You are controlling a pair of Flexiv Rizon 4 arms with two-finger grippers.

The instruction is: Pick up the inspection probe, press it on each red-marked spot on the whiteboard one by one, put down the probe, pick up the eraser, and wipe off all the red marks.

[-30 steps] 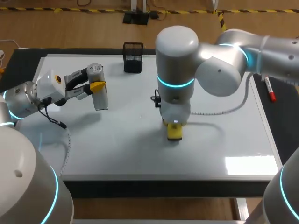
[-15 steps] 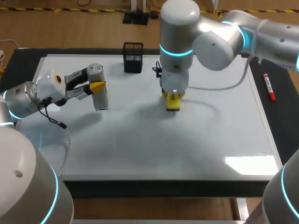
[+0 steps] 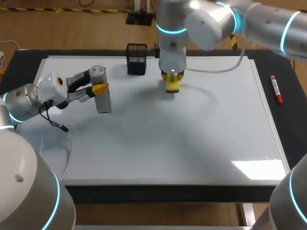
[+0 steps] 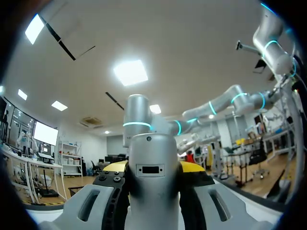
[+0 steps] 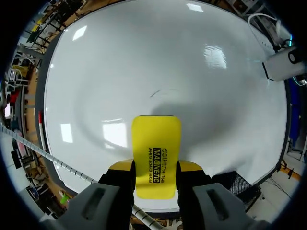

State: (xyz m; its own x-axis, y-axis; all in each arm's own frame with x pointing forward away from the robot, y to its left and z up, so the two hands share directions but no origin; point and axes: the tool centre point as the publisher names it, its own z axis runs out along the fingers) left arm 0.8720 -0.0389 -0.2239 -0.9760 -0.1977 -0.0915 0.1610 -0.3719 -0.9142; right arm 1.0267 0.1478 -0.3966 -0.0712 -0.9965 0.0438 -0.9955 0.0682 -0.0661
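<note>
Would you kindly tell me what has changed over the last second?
The right claw, shut on the yellow rectangular eraser, moved over the whiteboard from its middle toward the far edge, near the black mesh holder. The left claw kept still, holding the grey cylindrical probe.

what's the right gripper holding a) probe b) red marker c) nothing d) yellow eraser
D: the right gripper is shut on the eraser, a finger on each side, over the whiteboard; the probe is in the left gripper and the red marker lies off the board.
</note>
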